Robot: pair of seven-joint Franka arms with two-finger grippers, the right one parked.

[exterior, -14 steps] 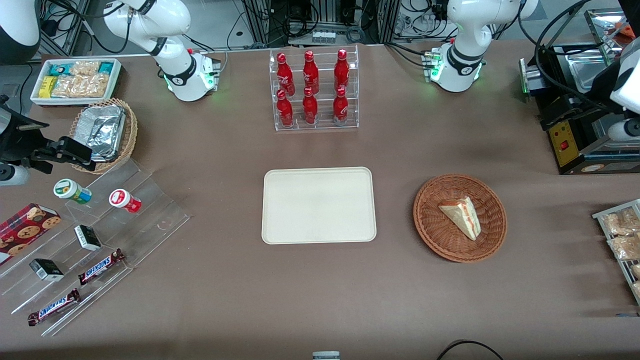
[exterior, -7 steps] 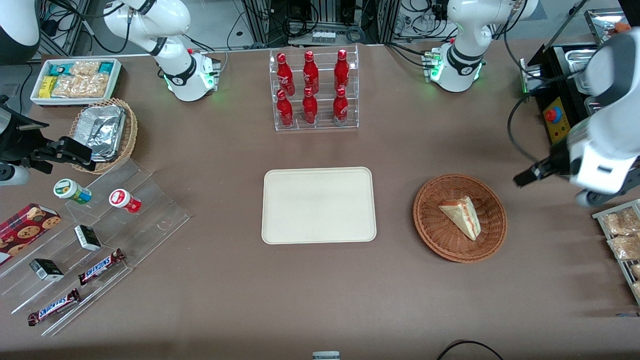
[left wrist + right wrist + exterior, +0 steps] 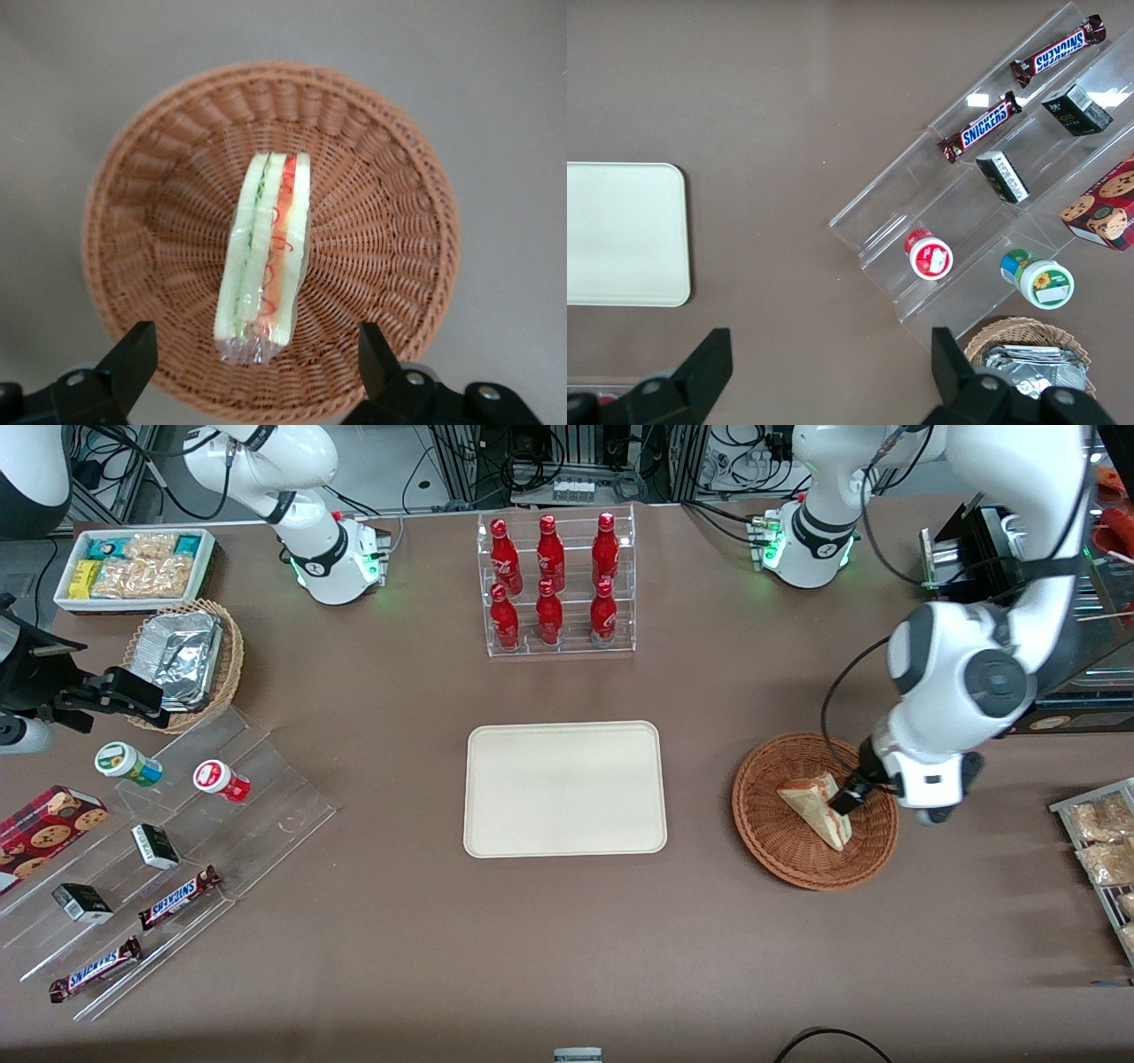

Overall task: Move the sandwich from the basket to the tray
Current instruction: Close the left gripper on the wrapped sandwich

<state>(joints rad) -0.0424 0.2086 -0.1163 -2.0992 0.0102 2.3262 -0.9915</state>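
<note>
1. The clear-wrapped triangular wedge of pale bread with red and green filling, the sandwich [image 3: 817, 808], was found lying in the round reddish-brown woven wicker basket [image 3: 769, 834], near its middle, with the layered edge turned upward in the wrist view [image 3: 266, 257].
2. The left arm's gripper [image 3: 843, 799] was positioned just above the basket, over the sandwich edge toward the working arm's end of the desk [image 3: 886, 957]. Its black fingers [image 3: 133, 354] were spread wide, one to each side of the wedge, and nothing was held.
3. The step in hand was judged to be the descent for the grasp; no contact with the sandwich could be seen.
4. A straight lowering was judged best, so that the fingers would pass down both flat bread faces without touching the wicker rim.
5. A gentle closure was advised, since the soft bread could be crushed and the slick wrap could slip.
6. A grip near the middle of the wedge's length was thought steadier than one at its narrow tip.
7. The flat cream-coloured rectangular tray [image 3: 496, 833] lay bare, well apart from the basket toward the parked arm's end, so a clear lift over the rim was called for first.
</note>
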